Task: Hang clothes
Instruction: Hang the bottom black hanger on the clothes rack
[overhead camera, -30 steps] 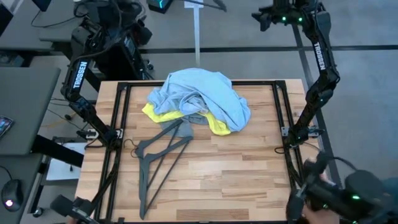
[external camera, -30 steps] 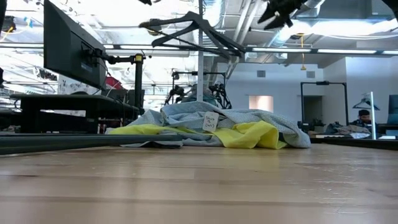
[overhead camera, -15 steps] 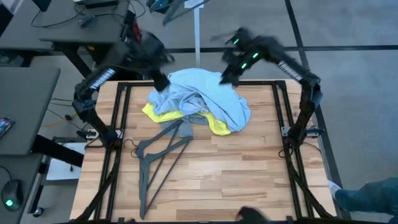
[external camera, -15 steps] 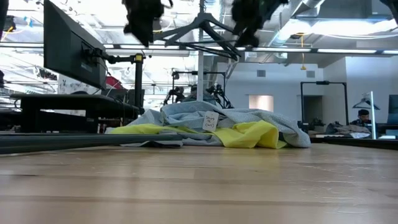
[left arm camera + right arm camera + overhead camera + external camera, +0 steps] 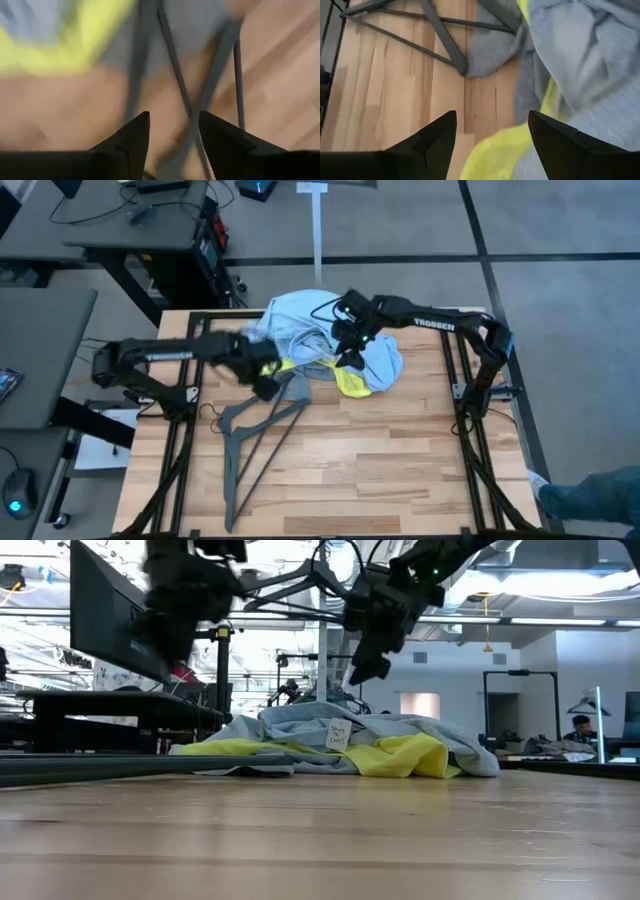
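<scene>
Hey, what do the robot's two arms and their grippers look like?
Both arms are dark, slim and jointed. The right arm carries white TROSSEN lettering and a thin black cable near its wrist. The left gripper and right gripper each end in two black, pointed, wedge-shaped fingers.

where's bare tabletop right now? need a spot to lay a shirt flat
Free: the wood table between the hangers and the right frame rail, from the clothes pile to the near edge. Crowded: the far middle, where the left gripper and right gripper, both open, hang over the pile.
</scene>
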`<state>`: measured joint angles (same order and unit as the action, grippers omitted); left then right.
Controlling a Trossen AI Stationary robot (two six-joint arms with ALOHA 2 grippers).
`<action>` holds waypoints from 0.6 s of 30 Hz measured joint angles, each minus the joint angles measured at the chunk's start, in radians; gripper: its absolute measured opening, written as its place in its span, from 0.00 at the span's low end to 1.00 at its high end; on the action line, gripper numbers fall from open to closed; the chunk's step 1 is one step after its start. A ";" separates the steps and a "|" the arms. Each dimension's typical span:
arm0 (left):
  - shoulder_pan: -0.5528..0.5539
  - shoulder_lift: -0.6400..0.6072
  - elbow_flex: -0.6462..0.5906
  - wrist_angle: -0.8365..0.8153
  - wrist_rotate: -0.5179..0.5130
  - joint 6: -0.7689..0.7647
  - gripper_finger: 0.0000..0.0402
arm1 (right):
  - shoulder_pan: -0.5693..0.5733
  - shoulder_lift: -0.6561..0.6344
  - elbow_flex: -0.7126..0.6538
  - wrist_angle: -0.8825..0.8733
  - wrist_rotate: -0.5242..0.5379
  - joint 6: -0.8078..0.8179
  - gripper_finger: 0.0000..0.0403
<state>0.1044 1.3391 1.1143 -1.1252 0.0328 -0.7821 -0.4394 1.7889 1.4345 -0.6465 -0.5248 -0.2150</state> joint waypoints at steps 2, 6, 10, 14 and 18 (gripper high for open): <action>-0.098 -0.029 -0.053 -0.004 0.023 -0.086 0.38 | 0.025 0.000 -0.027 0.064 0.000 0.021 0.58; -0.232 -0.037 -0.120 0.015 0.014 -0.121 0.38 | 0.073 0.000 -0.055 0.124 -0.001 0.031 0.58; -0.269 -0.007 -0.164 0.128 -0.013 -0.041 0.38 | 0.112 0.000 -0.055 0.123 -0.001 0.032 0.58; -0.269 0.057 -0.178 0.149 -0.020 0.071 0.38 | 0.138 0.000 -0.055 0.116 0.000 0.054 0.58; -0.269 0.122 -0.205 0.187 0.007 0.130 0.40 | 0.154 0.000 -0.055 0.102 0.000 0.066 0.58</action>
<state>-0.1646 1.4614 0.9094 -0.9380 0.0400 -0.6525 -0.2859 1.7885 1.3796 -0.5447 -0.5250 -0.1493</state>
